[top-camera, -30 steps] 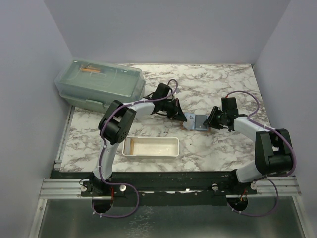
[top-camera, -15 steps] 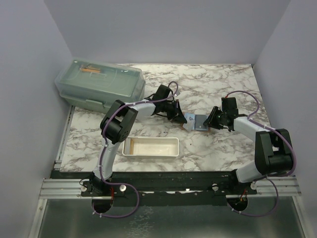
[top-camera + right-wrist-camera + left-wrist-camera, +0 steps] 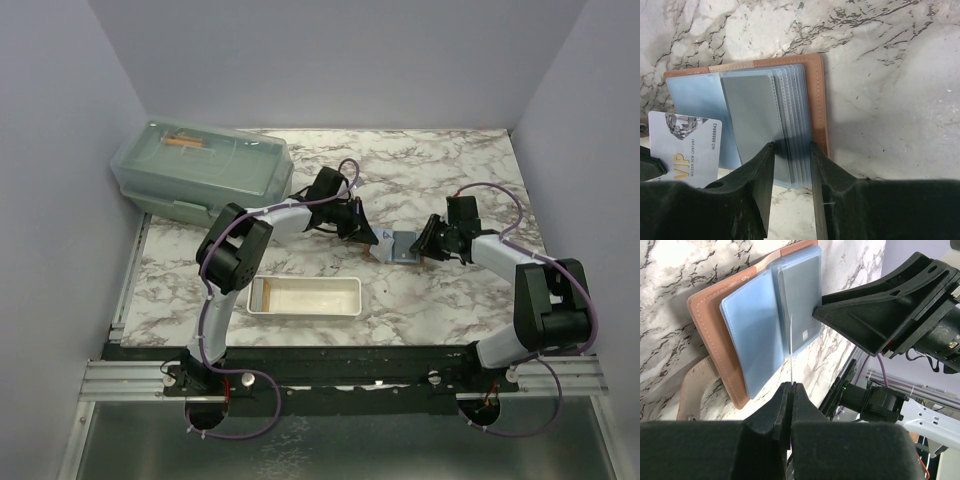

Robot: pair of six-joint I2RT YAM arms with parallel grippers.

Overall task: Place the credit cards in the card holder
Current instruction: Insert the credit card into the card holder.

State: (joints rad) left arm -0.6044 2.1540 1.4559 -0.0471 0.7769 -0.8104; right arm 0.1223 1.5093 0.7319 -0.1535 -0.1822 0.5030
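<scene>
My left gripper [image 3: 790,386] has its 2 fingers pressed together on the near edge of a VIP credit card [image 3: 685,150]. In my left wrist view the card shows edge-on, as a thin pale line running out from the fingertips. Its far end reaches over the open card holder [image 3: 816,100], close to the seam between the plain blue sleeve and the sleeve next to it. I cannot tell whether the card's tip touches a sleeve.

The card holder lies open on the marble table [image 3: 450,170], between my 2 arms, tan leather underneath and its sleeves facing up. 1 grey card [image 3: 752,115] already sits inside a clear sleeve. From my right wrist view, the VIP credit card overlaps the lower left corner of the blue sleeve, printed face up, and none of it is inside a pocket.

My right gripper [image 3: 791,147] has its fingers part-way apart, closed in on the near edge of the fanned stack of clear sleeves. The stack fills the gap between them.

A white tray [image 3: 303,297] sits nearer my bases, well apart from the card holder. A lidded green storage box [image 3: 200,170] stands at the far left of the table.
</scene>
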